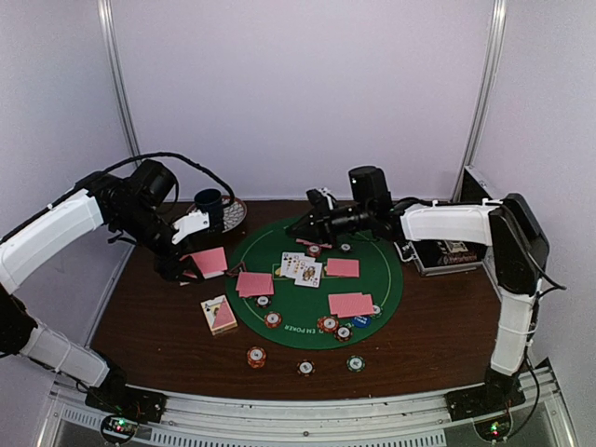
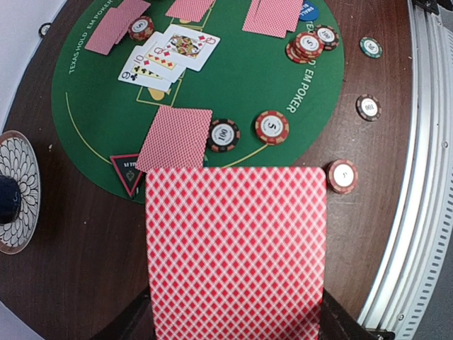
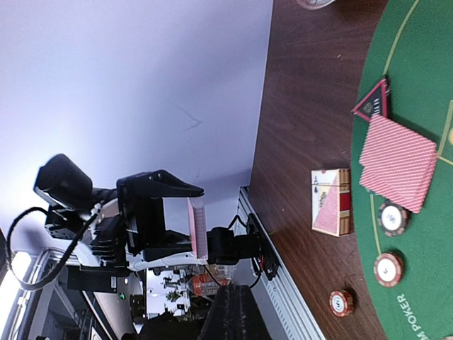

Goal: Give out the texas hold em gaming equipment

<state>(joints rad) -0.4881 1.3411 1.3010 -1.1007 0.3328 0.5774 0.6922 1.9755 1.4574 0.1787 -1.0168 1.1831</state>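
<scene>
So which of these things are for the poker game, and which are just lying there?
For the game: cards, chips, blue button, triangle marker, metal case.
Just lying about: cup, saucer.
</scene>
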